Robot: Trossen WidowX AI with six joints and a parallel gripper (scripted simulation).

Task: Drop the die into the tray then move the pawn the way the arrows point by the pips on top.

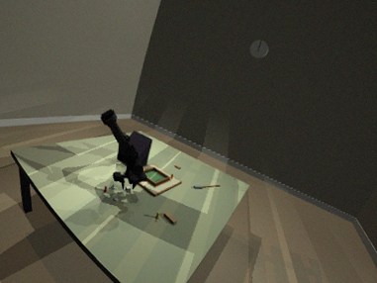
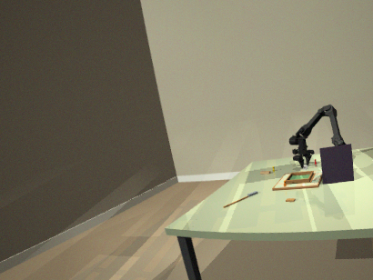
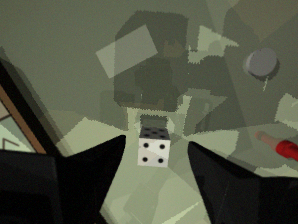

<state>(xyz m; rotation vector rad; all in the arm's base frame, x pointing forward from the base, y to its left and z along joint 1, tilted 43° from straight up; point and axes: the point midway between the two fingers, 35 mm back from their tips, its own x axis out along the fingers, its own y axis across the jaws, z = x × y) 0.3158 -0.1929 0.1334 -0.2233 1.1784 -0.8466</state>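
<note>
The white die (image 3: 154, 152) (image 1: 128, 189) lies on the table, with several black pips on each of its two visible faces. My gripper (image 3: 156, 142) (image 1: 126, 183) (image 2: 304, 166) is open, pointing down, with the die between and slightly beyond its fingertips in the wrist view; a gap shows on both sides. The board (image 1: 155, 192) (image 2: 296, 187) (image 3: 42, 146) lies beside the gripper. The dice tray (image 1: 157, 177) (image 2: 299, 177), green inside with a wooden rim, sits in its middle. A small orange pawn (image 1: 172, 176) (image 2: 285, 183) stands on the board.
A red pawn-like piece (image 1: 106, 189) (image 2: 316, 163) (image 3: 287, 149) and a grey disc (image 3: 262, 62) are near the die. A yellow piece (image 1: 157, 216) (image 2: 274, 169), wooden blocks (image 1: 170, 218) (image 2: 290, 200) and a brush (image 1: 197, 187) (image 2: 253, 194) lie farther off. A dark panel (image 1: 142, 147) (image 2: 337, 164) stands beside the board.
</note>
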